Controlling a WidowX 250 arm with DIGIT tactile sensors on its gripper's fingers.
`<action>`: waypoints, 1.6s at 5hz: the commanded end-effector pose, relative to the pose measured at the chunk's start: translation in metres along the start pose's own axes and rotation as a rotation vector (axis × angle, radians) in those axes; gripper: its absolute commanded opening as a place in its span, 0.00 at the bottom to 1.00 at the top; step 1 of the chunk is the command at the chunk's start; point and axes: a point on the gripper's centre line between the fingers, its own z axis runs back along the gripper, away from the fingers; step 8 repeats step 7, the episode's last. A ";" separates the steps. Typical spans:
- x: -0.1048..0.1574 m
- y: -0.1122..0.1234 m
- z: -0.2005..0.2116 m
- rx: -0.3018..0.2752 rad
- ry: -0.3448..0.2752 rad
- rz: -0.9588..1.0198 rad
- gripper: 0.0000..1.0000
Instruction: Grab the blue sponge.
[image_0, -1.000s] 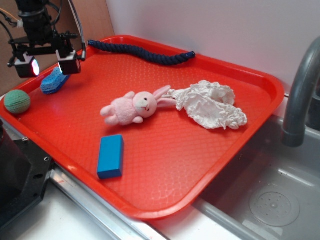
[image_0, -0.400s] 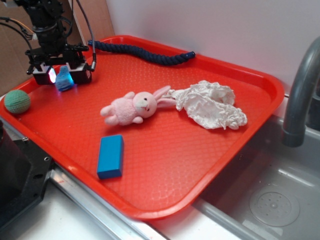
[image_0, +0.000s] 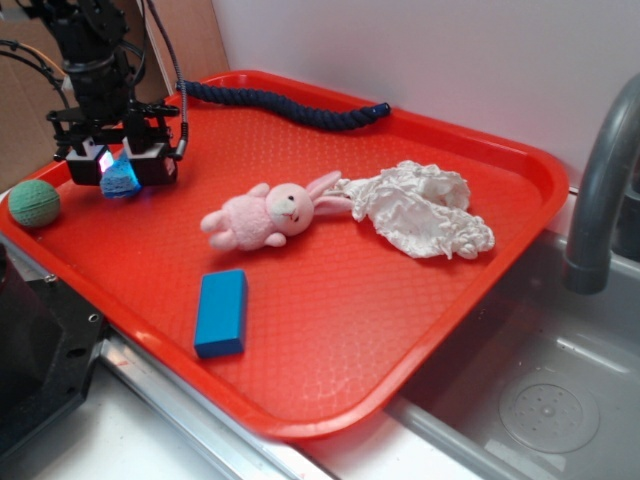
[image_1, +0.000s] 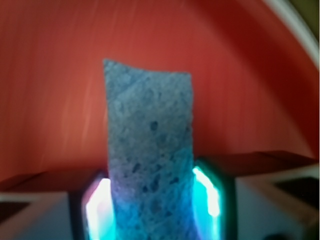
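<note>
The blue sponge (image_0: 120, 181) sits at the far left of the red tray (image_0: 400, 330), squeezed between the two fingers of my gripper (image_0: 118, 165). The gripper is down at the tray surface and shut on it. In the wrist view the porous light-blue sponge (image_1: 150, 150) lies flat between the two glowing pads (image_1: 207, 192), its top end reaching out over the tray floor (image_1: 50, 100). Both pads press against its sides.
A green ball (image_0: 34, 203) lies left of the gripper by the tray's rim. A dark rope (image_0: 285, 107) runs along the back edge. A pink bunny (image_0: 265, 214), white cloth (image_0: 420, 210) and smooth blue block (image_0: 221, 312) lie mid-tray. A sink and grey faucet (image_0: 600, 190) stand right.
The gripper came down over the sponge and closed on it. The sponge, flat on the tray a second ago, is now pinched between the fingers.
</note>
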 end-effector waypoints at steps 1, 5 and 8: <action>-0.051 -0.016 0.100 -0.017 -0.061 -0.386 0.00; -0.045 -0.031 0.170 0.002 -0.095 -0.493 0.00; -0.034 -0.033 0.177 0.003 -0.135 -0.472 0.00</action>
